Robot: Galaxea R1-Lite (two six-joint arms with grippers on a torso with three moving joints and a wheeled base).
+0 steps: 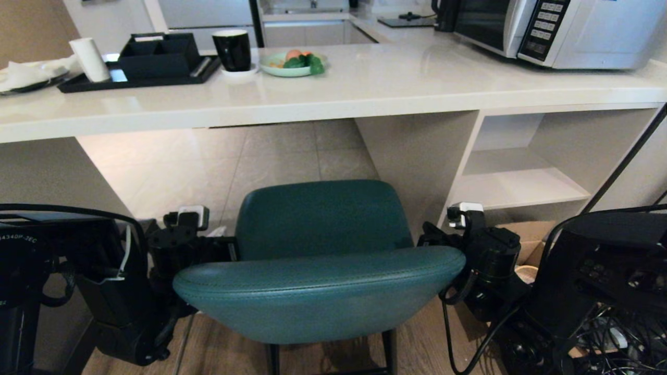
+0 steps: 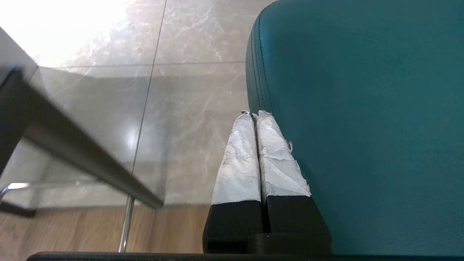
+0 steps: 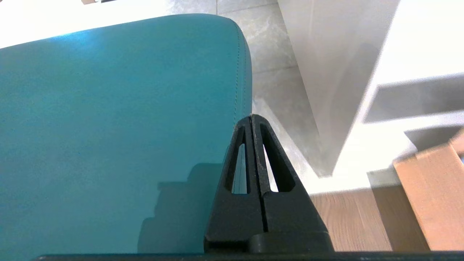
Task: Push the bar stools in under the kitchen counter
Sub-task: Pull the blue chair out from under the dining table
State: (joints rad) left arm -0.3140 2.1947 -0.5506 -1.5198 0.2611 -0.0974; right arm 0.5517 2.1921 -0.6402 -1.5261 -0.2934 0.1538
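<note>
While closed claws flank teal stool (image 1: 319, 250), no writing legible.

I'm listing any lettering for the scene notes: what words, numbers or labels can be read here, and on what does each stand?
"4340P-2EC": partly cut off, pale print on the black left arm housing; the start is out of view.
Microwave keypad: button markings too small to read.
Black mug, black tray, teal stool, counter: no text visible.
Wrist views: none.
</note>
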